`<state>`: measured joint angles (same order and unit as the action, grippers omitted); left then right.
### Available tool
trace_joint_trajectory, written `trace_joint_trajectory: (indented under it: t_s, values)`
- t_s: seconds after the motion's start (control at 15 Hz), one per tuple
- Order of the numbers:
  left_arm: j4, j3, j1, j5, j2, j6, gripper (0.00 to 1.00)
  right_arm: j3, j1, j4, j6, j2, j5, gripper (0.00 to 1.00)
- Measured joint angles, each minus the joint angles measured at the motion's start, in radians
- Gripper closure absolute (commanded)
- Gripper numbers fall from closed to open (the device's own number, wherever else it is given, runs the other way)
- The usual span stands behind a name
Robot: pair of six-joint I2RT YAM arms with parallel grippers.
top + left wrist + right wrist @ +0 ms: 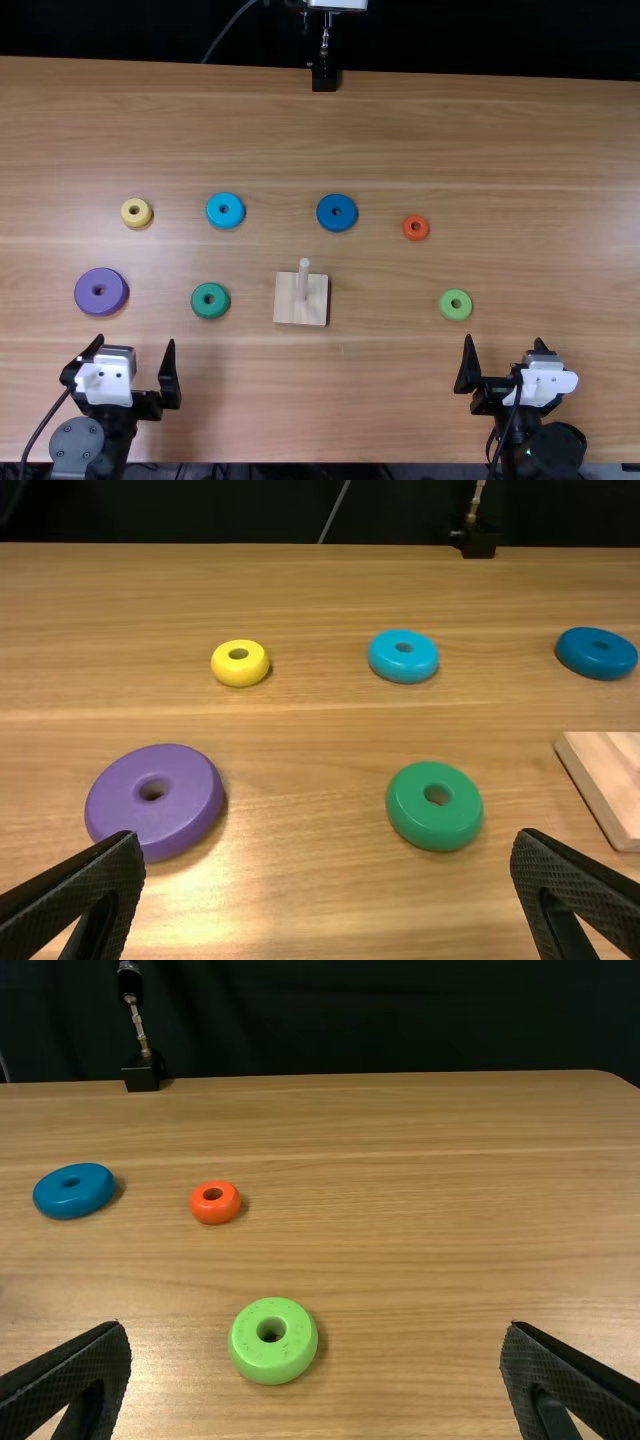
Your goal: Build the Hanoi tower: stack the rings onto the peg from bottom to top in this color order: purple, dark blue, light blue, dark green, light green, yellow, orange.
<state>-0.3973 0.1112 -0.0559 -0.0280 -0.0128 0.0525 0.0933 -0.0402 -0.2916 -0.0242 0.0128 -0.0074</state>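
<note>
The wooden base (288, 300) with its bare upright peg (304, 278) stands mid-table. Left of it lie the purple ring (101, 292), yellow ring (136, 213), light blue ring (225, 210) and dark green ring (210, 300). The dark blue ring (337, 212) is behind the base; the orange ring (416, 227) and light green ring (455, 305) are to its right. My left gripper (137, 350), in its wrist view (328, 850), stands open just nearer than the purple ring. My right gripper (504, 350), in its wrist view (315, 1335), is open too, near the light green ring.
The wooden table (500, 140) spreads around the rings. At its far edge stands a black clamp mount (324, 77) with a thin metal arm. Both arms' bases are at the near edge.
</note>
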Motion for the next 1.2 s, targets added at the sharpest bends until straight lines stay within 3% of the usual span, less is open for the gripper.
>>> trace_joint_trajectory:
  t_s: [0.2,0.4,0.6,0.93,1.2]
  values:
    - [-0.063,0.049,0.000,-0.001,-0.021,0.000,0.00,0.000,0.000,0.000,0.000,0.000,0.000,0.00]
    - [-0.109,0.217,0.048,-0.002,-0.211,0.000,0.00,0.000,0.000,-0.001,0.000,0.000,0.000,0.00]
    - [-0.280,0.356,0.069,0.002,-0.383,-0.001,0.00,0.000,0.000,-0.001,0.000,0.000,0.000,0.00]
    - [-0.472,0.728,0.173,0.005,-0.775,0.001,0.00,0.000,0.000,0.000,0.000,0.000,0.000,0.00]
    - [-0.484,0.941,0.220,0.045,-1.058,0.000,0.00,0.000,0.000,0.000,0.000,0.000,0.000,0.00]
